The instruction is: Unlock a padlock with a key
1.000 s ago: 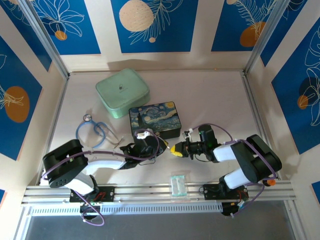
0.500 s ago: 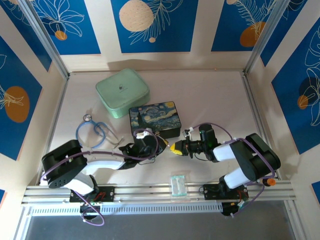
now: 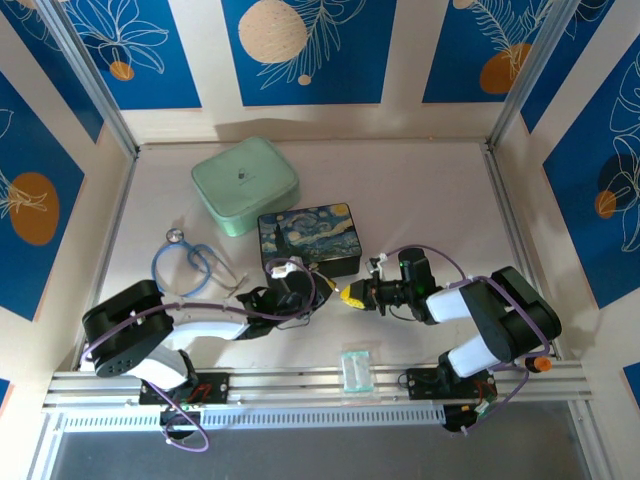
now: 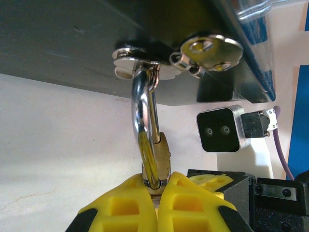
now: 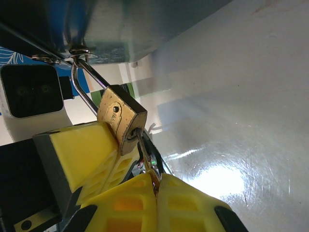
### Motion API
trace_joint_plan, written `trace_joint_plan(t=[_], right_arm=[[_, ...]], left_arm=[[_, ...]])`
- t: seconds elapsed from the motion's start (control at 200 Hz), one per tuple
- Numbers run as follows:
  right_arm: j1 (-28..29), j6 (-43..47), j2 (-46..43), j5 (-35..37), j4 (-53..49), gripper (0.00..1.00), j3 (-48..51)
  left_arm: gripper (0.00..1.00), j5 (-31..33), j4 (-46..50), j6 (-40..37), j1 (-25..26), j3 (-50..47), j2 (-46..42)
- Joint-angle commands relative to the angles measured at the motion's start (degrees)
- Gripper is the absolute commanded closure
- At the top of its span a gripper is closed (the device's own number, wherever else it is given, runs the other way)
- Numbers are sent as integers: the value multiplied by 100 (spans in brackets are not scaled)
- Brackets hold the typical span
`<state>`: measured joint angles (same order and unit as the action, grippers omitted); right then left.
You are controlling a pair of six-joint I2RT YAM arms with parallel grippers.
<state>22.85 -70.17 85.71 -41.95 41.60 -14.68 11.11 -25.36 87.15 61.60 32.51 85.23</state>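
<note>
- Surface [image 3: 420, 200]: pale, walled in by blue-and-cream patterned panels; both arm bases are bolted at its near edge.
- Mint-green case [image 3: 245, 185]: rounded, lid down, lying at the far left-centre of the surface.
- Painted box [image 3: 310, 238]: dark swirled night-sky lid, just in front of the case and to its right. The two are near each other; whether they touch cannot be told from above.
- Stethoscope [image 3: 185, 265]: blue tubing looped on the surface left of the box, chest piece at the far end.
- Clear packet [image 3: 356, 370]: flat at the near edge, between the two arm bases, well apart from the box.
- Left gripper [image 4: 157, 195]: yellow fingers brought together, clamped on the lower end of the padlock. In the top view it sits at the box's near face [image 3: 322, 293].
- Right gripper [image 5: 157, 193]: yellow fingers pressed together on the bow of the key. In the top view it faces the left gripper, tip almost against tip [image 3: 352, 295].
- Box's silver clasp [image 4: 145, 55]: small plate and loop on the box's front wall, with a round silver disc beside it.
- Padlock [image 5: 120, 116]: brass body hanging tilted from the clasp, its thin silver shackle [image 4: 145, 121] threaded through the clasp loop.
- Key [image 5: 146, 157]: thin pale blade running from the right gripper up to the keyhole in the padlock's underside. It looks inserted; the depth is not resolvable.
</note>
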Motion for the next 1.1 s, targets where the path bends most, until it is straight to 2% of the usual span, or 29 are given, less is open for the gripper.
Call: trace_joint_plan(t=[0.0, 0.27, 0.5, 0.86, 1.096], right_arm=[[-35, -70, -64, 127, 190, 100, -78], [105, -58, -21, 177, 283, 100, -128], [-114, -24, 155, 47, 268, 100, -270], [-170, -151, 424, -73, 540, 100, -321], [-298, 27, 548, -288, 651, 100, -237]], left_arm=[[100, -164, -414, 8, 27, 27, -174], [100, -256, -444, -6, 45, 120, -160], [100, -285, -406, 7, 104, 123, -357], [100, -399, -1138, 258, 177, 28, -43], [100, -347, -1145, 241, 177, -30, -89]])
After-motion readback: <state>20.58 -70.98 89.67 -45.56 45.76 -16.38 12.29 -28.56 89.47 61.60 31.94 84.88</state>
